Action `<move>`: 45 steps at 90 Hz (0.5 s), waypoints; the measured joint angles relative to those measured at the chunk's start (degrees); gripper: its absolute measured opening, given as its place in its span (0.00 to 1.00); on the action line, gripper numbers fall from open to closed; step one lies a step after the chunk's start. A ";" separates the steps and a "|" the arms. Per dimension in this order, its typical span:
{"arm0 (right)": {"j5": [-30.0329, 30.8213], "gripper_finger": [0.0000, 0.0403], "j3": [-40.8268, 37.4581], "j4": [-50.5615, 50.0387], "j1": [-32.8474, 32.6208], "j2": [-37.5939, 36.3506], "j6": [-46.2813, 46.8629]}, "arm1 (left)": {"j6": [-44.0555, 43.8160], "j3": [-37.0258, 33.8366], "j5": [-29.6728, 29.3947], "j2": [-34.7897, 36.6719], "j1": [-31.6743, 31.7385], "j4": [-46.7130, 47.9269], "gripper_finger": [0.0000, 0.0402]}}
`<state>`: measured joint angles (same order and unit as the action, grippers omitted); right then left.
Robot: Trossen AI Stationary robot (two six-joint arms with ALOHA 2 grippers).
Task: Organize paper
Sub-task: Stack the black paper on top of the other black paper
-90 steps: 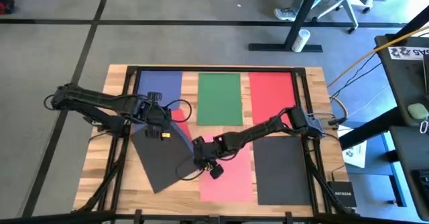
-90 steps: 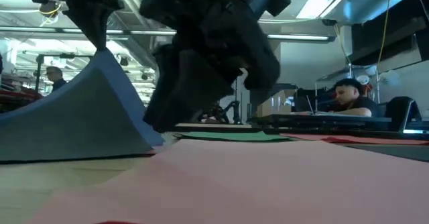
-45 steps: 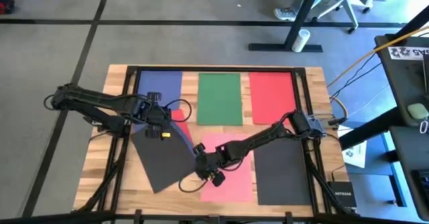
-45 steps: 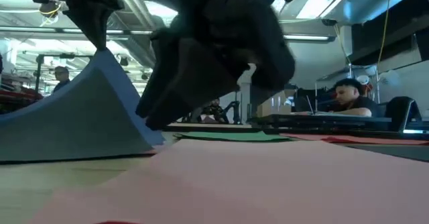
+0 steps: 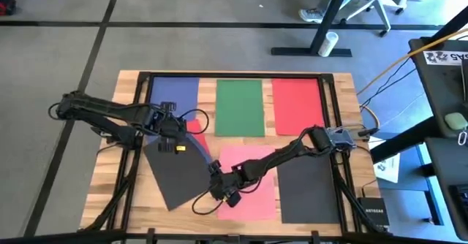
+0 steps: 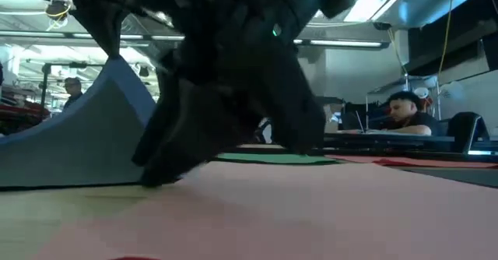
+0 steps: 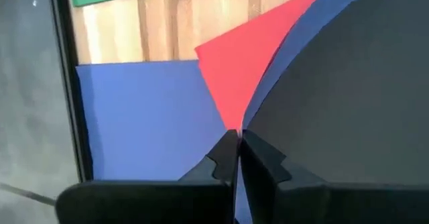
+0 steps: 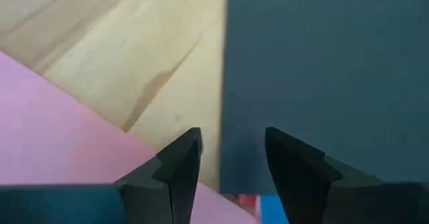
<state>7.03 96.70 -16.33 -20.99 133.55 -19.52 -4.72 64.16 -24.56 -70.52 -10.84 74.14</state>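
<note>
A tilted dark grey sheet of paper (image 5: 175,172) lies at the near left, its far corner raised, with my left gripper (image 5: 174,137) shut on that corner. A blue layer (image 7: 268,83) shows along its edge, above a red sheet (image 7: 234,70). My right gripper (image 5: 219,190) is open and low over the left edge of the salmon pink sheet (image 5: 248,182). The dark sheet's right edge (image 8: 224,83) runs between its fingers. Blue (image 5: 174,94), green (image 5: 240,107) and red (image 5: 297,105) sheets lie flat along the far side. A second dark sheet (image 5: 308,182) lies at the near right. My left gripper pinches the dark sheet's raised far corner (image 7: 253,125) between its two shut fingers, which come from the table's left side. One layer or two, I cannot tell. The corner rises in a curve (image 6: 117,81) and the sheet's near part stays on the table. My right gripper is down near the pink sheet (image 6: 311,205); whether it touches, I cannot tell.
A black frame (image 5: 146,79) borders the wooden table top. Bare wood (image 8: 134,56) shows between the pink and the tilted dark sheet. People sit in the room beyond the far edge (image 6: 405,112). Cables trail off the right side (image 5: 365,120).
My right gripper has moved toward the table's near edge and down, to the pink sheet's left edge. My left gripper and the raised dark sheet have kept still.
</note>
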 joint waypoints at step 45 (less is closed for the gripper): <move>-1.24 0.39 0.38 -0.03 2.66 0.58 4.73 | -1.54 0.00 0.02 0.00 -1.91 -0.27 0.00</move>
<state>5.78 97.08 -16.36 -18.33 134.12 -14.79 -6.26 64.16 -24.53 -70.52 -12.75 73.86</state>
